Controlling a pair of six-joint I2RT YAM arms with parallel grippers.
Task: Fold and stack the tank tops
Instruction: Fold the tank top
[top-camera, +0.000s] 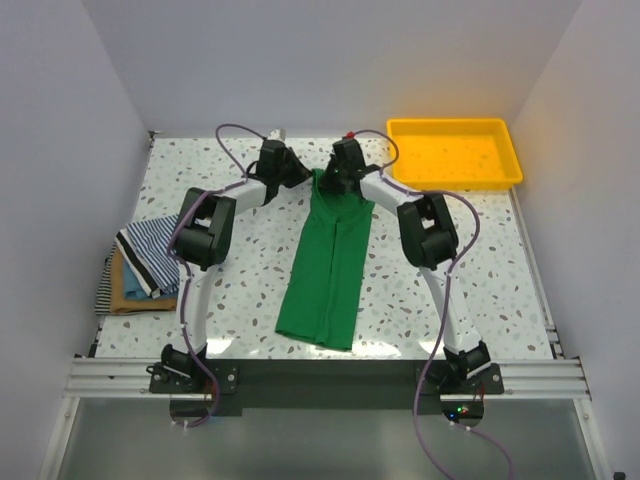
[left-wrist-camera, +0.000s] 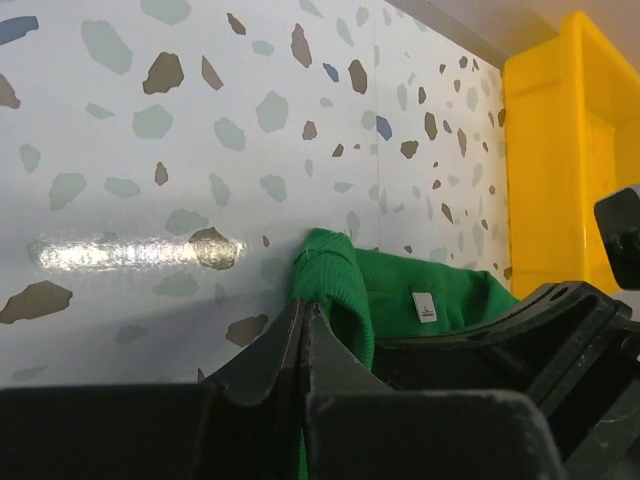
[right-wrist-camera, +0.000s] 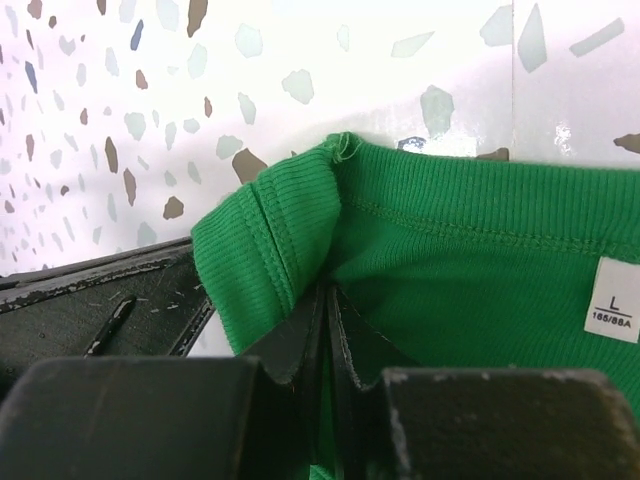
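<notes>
- Your left gripper (left-wrist-camera: 303, 308) is pinching the green tank top (top-camera: 325, 275) at its far edge.
- Your right gripper (right-wrist-camera: 328, 300) is clamping that same edge just beside it.
- The top is lying lengthwise in the middle of the table (top-camera: 245, 290).

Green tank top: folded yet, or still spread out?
Partly folded: the green tank top lies as a narrow lengthwise strip at full length. Its far end is pinched in the shut left hand and right hand.

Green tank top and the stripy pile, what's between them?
In the top view, the left arm stands between the green tank top and the folded pile; the rest is bare speckled table.
</notes>
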